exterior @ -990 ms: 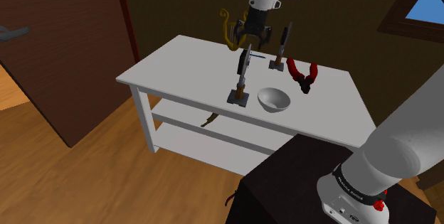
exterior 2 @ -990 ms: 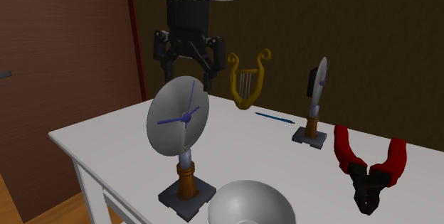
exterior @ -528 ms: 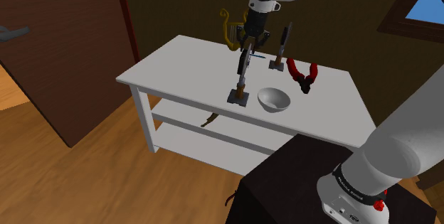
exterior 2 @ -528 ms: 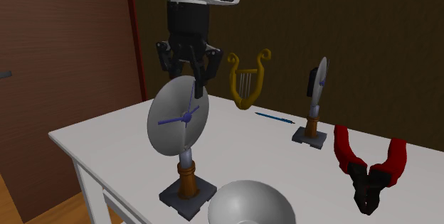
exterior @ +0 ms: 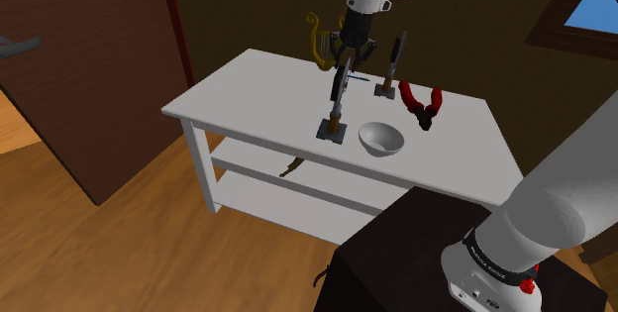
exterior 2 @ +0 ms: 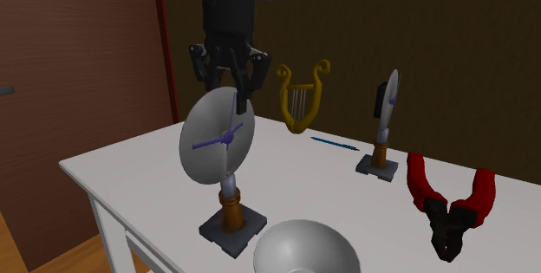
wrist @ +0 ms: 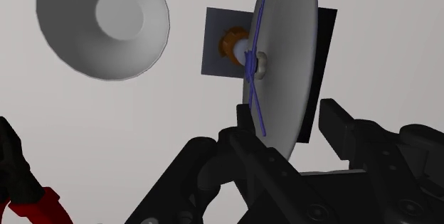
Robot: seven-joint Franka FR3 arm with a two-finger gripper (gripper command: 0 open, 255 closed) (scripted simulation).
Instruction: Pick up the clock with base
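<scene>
The clock with base (exterior 2: 217,137) is a grey disc with blue hands on a brown stem and a dark square base (exterior 2: 232,230), standing near the white table's front edge (exterior 2: 130,176). My black gripper (exterior 2: 236,91) comes down from above and is shut on the top rim of the disc. In the wrist view the gripper (wrist: 288,123) clasps the disc's edge (wrist: 281,52) between its fingers. In the shoulder view the gripper (exterior: 349,62) sits on top of the clock (exterior: 338,89). The base seems to hover just above the tabletop.
A grey bowl (exterior 2: 303,250) sits beside the clock's base. A second, smaller clock on a base (exterior 2: 387,107), a golden lyre (exterior 2: 301,98), a thin blue pen (exterior 2: 334,143) and red pliers (exterior 2: 446,202) lie further back on the table. A dark wooden door (exterior: 89,62) stands at the shoulder view's left.
The fingers came down and shut on the disc's top rim. The clock has since risen slightly, its base shifting up off the table.
</scene>
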